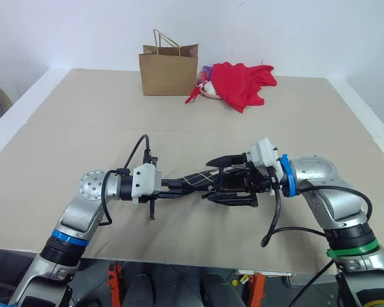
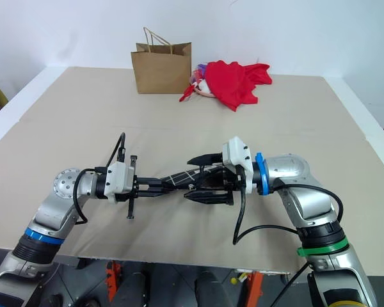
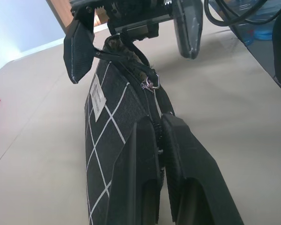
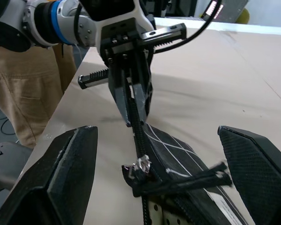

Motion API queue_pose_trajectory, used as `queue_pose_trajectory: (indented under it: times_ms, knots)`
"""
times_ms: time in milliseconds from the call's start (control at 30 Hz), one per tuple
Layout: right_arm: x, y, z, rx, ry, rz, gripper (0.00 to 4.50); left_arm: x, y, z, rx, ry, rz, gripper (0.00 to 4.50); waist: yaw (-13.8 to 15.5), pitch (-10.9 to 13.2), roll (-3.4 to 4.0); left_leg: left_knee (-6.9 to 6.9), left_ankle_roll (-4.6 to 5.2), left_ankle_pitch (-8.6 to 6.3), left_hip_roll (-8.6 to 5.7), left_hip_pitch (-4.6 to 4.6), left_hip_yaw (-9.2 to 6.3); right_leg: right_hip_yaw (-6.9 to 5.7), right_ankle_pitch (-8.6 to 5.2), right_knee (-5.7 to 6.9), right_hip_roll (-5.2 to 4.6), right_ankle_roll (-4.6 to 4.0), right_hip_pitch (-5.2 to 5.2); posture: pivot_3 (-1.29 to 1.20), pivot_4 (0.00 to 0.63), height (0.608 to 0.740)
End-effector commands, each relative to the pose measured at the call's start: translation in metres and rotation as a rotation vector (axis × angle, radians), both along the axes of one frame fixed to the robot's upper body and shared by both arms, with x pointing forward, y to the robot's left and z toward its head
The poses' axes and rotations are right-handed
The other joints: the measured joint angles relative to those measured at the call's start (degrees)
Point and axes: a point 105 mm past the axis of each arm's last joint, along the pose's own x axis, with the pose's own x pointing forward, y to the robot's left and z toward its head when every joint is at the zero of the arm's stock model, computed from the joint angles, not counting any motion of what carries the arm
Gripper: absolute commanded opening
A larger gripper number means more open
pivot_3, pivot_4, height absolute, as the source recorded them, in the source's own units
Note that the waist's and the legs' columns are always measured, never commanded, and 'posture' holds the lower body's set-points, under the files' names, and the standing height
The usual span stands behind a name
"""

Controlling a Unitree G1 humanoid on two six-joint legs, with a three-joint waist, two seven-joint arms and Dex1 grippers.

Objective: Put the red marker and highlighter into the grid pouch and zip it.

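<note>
At the centre of the head view my left gripper [image 1: 174,186] is clenched on one end of the grid pouch [image 1: 195,180], held above the table [image 1: 83,128], while my right gripper [image 1: 229,180] gapes wide around its other end

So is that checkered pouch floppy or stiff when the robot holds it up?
Probably soft: the grid pouch is fabric. Yet, pinched at one end by the left hand, it spans without drooping much, so likely light and fairly firm.

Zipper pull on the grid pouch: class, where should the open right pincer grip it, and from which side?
Grip the small metal zipper pull itself, approaching from the pouch's free end. It stands up from the grid pouch, whose other end the left pincer clamps; the right pincer already straddles it.
</note>
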Motion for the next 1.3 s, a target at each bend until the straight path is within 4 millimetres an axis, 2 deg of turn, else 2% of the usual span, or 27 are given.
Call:
queue_pose_trajectory:
  times_ms: [33,233,267,300,333,400,433,467,567,767,967,1100,1300]
  knots:
    - [-0.003,0.003,0.008,-0.015,-0.062,0.026,4.45,-0.003,-0.001,0.008,-0.010,-0.043,-0.011,0.00,0.00,0.00,0.00,0.00,0.00,0.00,0.00,0.00,0.00,0.00,0.00,0.00,0.00,0.00,-0.01,0.00,0.150,0.740]
    - [0.003,-0.003,0.003,-0.062,-0.158,0.026,4.45,-0.002,-0.002,0.008,-0.011,-0.044,-0.009,0.00,0.01,0.00,0.00,0.00,0.00,0.00,0.00,0.00,0.00,-0.01,0.00,0.00,0.00,0.00,-0.01,0.00,0.150,0.740]
    - [0.004,-0.004,0.003,-0.064,-0.169,0.024,3.93,-0.002,-0.002,0.008,-0.012,-0.043,-0.009,0.00,0.01,0.00,-0.01,0.00,0.00,0.00,0.00,0.00,0.00,-0.01,0.00,0.00,0.00,0.00,-0.01,0.00,0.150,0.740]
    - [0.006,-0.005,0.003,-0.063,-0.176,0.020,3.71,-0.002,-0.002,0.008,-0.012,-0.043,-0.009,0.00,0.01,0.00,-0.01,0.00,0.00,0.00,0.00,0.00,0.00,-0.01,0.00,0.00,0.00,0.00,-0.01,0.00,0.150,0.740]
    - [0.006,-0.005,0.003,-0.063,-0.180,0.018,3.31,-0.002,-0.002,0.008,-0.012,-0.043,-0.008,0.00,0.01,0.00,-0.01,0.00,0.00,0.00,0.00,0.00,0.00,-0.01,0.00,0.00,0.00,0.00,-0.01,0.00,0.150,0.740]
    - [0.009,-0.009,0.001,-0.081,-0.194,0.014,2.26,-0.002,-0.002,0.008,-0.011,-0.044,-0.009,0.00,0.01,0.00,-0.01,0.00,0.00,0.00,0.00,0.00,0.00,-0.01,0.00,0.00,0.00,0.00,-0.01,0.00,0.150,0.740]
    - [0.009,-0.010,0.001,-0.085,-0.198,0.013,1.51,-0.002,-0.001,0.009,-0.011,-0.044,-0.008,0.00,0.01,0.00,-0.01,0.00,0.00,0.00,0.00,0.00,0.00,-0.01,0.00,0.00,0.00,0.00,-0.01,0.00,0.150,0.740]
    - [0.010,-0.010,0.001,-0.086,-0.199,0.009,1.30,-0.001,-0.001,0.009,-0.010,-0.045,-0.008,0.00,0.01,0.01,-0.01,0.00,0.00,0.00,0.00,0.00,0.00,-0.01,0.00,0.00,0.00,0.00,-0.01,0.00,0.150,0.740]
    - [0.011,-0.011,0.003,-0.075,-0.203,0.007,0.04,-0.001,-0.001,0.009,-0.008,-0.045,-0.009,0.00,0.01,0.01,-0.01,0.00,0.00,0.00,0.00,0.00,0.00,-0.01,0.00,0.00,0.00,0.00,-0.01,0.00,0.150,0.740]
    - [0.006,-0.009,0.008,-0.060,-0.201,0.025,0.04,0.001,-0.001,0.010,-0.004,-0.048,-0.009,0.00,0.01,0.01,-0.01,0.00,0.00,0.00,0.00,0.00,0.00,-0.01,0.00,0.00,0.00,-0.01,0.00,0.00,0.150,0.740]
    - [-0.010,-0.010,0.013,-0.065,-0.212,0.101,0.04,0.003,0.001,0.010,0.000,-0.049,-0.003,0.00,0.01,0.01,-0.01,0.00,0.00,0.00,0.00,-0.01,0.00,-0.01,0.00,0.00,0.00,0.00,0.00,0.00,0.150,0.740]
    - [-0.020,-0.019,0.010,-0.095,-0.204,0.119,0.04,0.003,0.002,0.009,0.005,-0.049,0.001,0.00,0.02,0.02,-0.01,-0.01,0.00,0.00,0.00,-0.01,0.00,-0.01,-0.01,-0.01,-0.01,0.00,-0.01,0.00,0.150,0.740]
    - [-0.018,-0.042,0.005,-0.133,-0.183,0.052,0.04,0.004,0.004,0.009,0.013,-0.051,0.006,0.00,0.04,0.02,-0.02,-0.01,0.00,0.00,0.00,-0.01,0.00,-0.01,-0.02,-0.01,-0.01,0.00,0.00,0.00,0.150,0.740]
